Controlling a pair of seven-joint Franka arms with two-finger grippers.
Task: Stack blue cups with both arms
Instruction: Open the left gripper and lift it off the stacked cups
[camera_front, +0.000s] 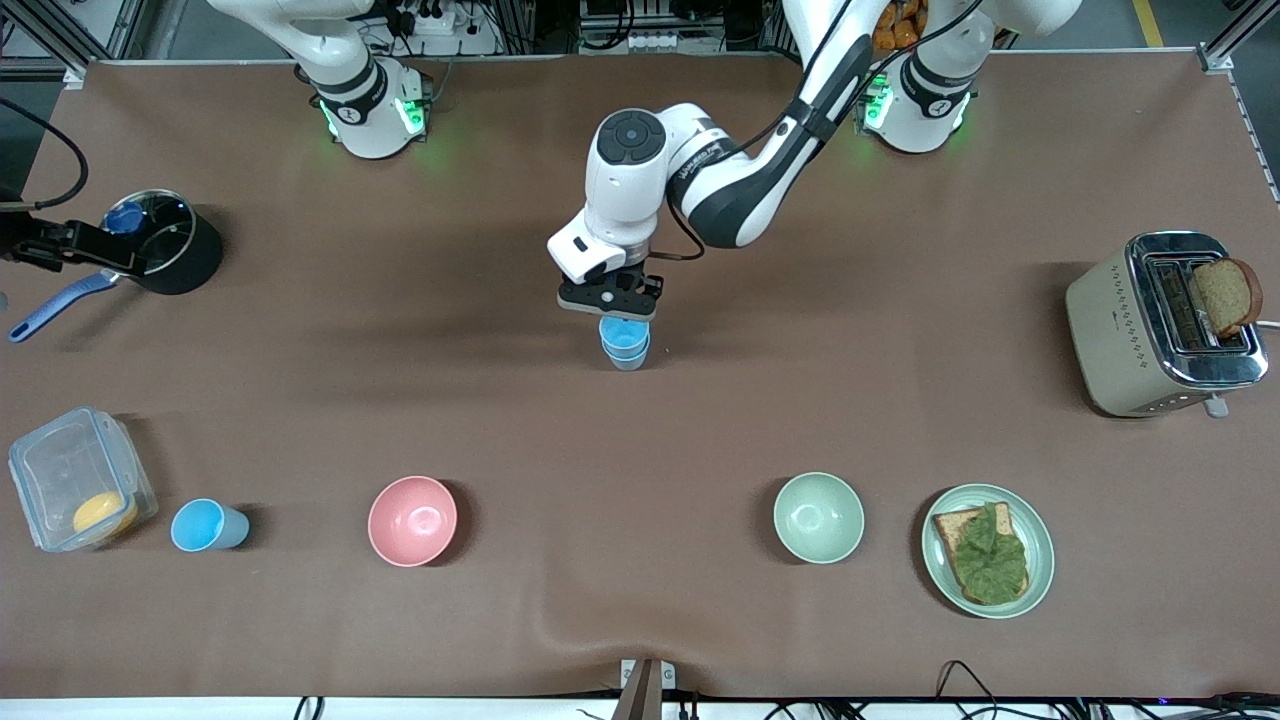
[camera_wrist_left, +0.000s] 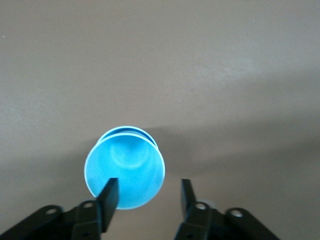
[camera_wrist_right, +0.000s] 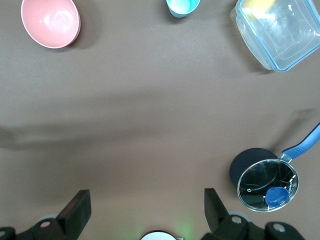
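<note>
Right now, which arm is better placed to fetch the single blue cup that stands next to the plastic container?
Right. The lone blue cup stands toward the right arm's end, and the right gripper is open and empty; the left gripper is over the stacked cups.

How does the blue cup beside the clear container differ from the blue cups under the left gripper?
The lone blue cup stands by itself near the front camera, toward the right arm's end; the stacked blue cups sit mid-table. The lone cup has no gripper near; the stacked cups have the left gripper directly above, fingers parted and off the rim. The right arm waits, right gripper open. Both are light blue, upright and handleless.
</note>
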